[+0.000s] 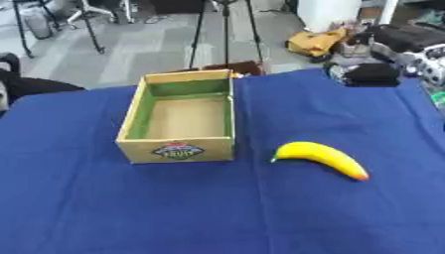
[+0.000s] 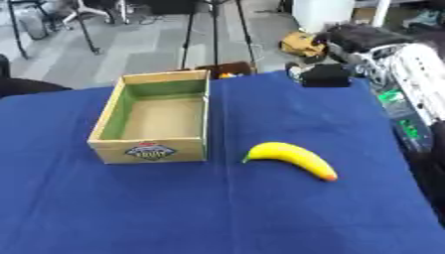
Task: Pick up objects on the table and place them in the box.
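Note:
A yellow banana (image 1: pixel 323 158) lies on the blue tablecloth (image 1: pixel 217 213), right of centre, its orange-tipped end pointing to the lower right. To its left stands an open cardboard box (image 1: pixel 180 117) with green inner walls and a fruit label on its front; nothing shows inside it. Only my right hand shows in either view.
My black right gripper shows at the table's far right corner. Beyond the far edge are tripod legs (image 1: pixel 224 34), a yellow bag (image 1: pixel 317 42) and equipment on the floor. In the right eye view the table's right edge (image 2: pixel 408 163) runs beside more gear.

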### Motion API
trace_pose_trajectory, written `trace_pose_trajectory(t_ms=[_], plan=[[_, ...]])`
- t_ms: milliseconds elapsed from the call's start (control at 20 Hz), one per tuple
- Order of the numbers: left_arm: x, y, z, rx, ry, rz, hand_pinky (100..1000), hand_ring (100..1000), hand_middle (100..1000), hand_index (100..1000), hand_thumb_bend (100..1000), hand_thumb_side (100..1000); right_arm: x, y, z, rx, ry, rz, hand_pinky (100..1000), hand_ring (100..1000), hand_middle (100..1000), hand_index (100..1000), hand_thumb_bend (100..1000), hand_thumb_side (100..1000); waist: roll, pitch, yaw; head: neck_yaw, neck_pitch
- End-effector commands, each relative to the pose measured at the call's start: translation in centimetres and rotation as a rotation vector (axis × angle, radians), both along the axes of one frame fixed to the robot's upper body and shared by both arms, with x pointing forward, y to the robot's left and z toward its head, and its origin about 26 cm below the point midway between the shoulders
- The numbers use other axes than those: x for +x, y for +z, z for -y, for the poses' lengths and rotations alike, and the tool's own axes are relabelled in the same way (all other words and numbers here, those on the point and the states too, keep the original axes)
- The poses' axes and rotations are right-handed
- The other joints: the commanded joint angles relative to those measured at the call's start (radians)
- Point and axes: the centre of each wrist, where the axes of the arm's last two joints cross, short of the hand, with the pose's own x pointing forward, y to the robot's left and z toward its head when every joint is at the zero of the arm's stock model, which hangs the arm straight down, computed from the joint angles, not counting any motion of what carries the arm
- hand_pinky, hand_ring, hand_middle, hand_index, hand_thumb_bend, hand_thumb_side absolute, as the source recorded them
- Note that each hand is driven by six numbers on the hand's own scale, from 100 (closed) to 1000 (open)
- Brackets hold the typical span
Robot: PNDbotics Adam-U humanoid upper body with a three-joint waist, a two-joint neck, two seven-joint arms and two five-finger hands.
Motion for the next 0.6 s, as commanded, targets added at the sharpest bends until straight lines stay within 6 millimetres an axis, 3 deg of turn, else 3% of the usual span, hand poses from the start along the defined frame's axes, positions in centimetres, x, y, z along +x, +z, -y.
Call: trace_pose_trajectory(t_ms=[50, 100, 600], plan=[[-0.17, 0.93, -0.10, 0.016, 0.000, 0.030, 447, 850, 847, 800, 100, 998, -0.47, 0.93, 0.28, 0.024, -0.005, 0.009, 767, 968, 922, 980, 341, 1000, -0.003, -0.012, -0.002, -0.001, -0.012], [-0.17, 0.93, -0.10, 0.015, 0.000, 0.030, 446, 851, 847, 800, 100, 998, -0.47, 0.82, 0.28, 0.028, -0.003, 0.004, 768, 977, 924, 981, 381, 974, -0.003, -0.012, -0.002, -0.001, -0.013], [-0.17, 0.92, -0.07, 0.014, -0.001, 0.030, 446, 852, 849, 800, 100, 997, -0.46, 0.47, 0.31, 0.046, 0.005, -0.012, 735, 964, 868, 996, 446, 893, -0.002, -0.010, -0.001, -0.002, -0.016]])
